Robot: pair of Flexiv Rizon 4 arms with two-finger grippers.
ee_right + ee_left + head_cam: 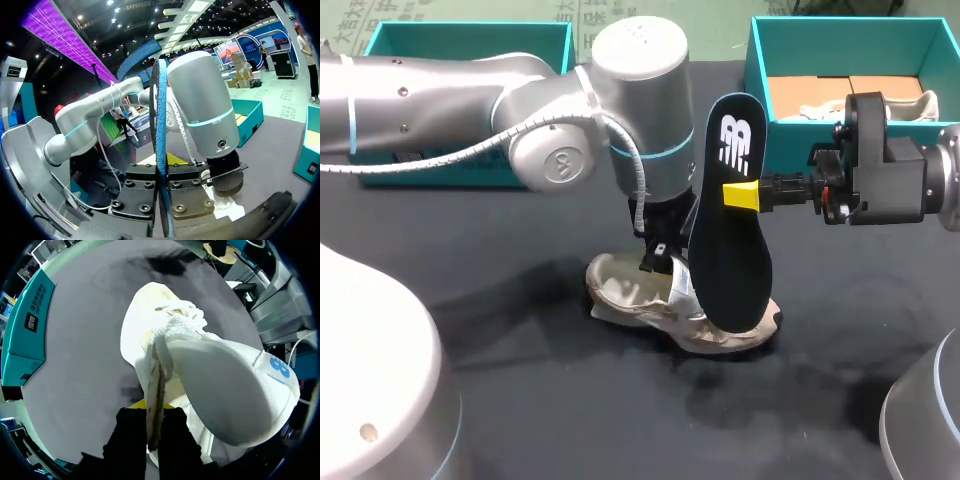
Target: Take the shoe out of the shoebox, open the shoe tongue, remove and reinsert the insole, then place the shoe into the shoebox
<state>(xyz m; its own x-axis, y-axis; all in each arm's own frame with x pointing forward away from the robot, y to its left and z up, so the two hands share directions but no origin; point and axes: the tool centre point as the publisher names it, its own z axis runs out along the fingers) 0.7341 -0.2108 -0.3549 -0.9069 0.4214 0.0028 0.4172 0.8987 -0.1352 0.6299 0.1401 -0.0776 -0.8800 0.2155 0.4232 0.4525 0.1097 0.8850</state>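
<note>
**As Both Sides Hold Firm, Softness Is the Story**

While my right gripper (738, 196) is clenched on the long edge of the flat black foam insole (730, 265), standing it upright just above the shoe, my left gripper (152, 415) is pinched on the thin beige side edge of the shoe's collar. The pale white mesh sneaker (630, 292) itself sits mid-table on the dark grey cloth-covered table (570, 420).

That insole looks light and bendy, so I expect it to flop. A mid-length edge grip suits it, with gentle pressure. The sneaker's upper looks soft and collapsible, so the tongue or collar is the place to hold it.

Now the blind spots! My left wrist covers its own fingertips from above. The insole screens the sneaker's forefoot. My right wrist camera sees the insole edge-on only. The teal open cardboard shoebox (840, 40), far right, is partly behind my right gripper, and its contents are unclear.
</note>
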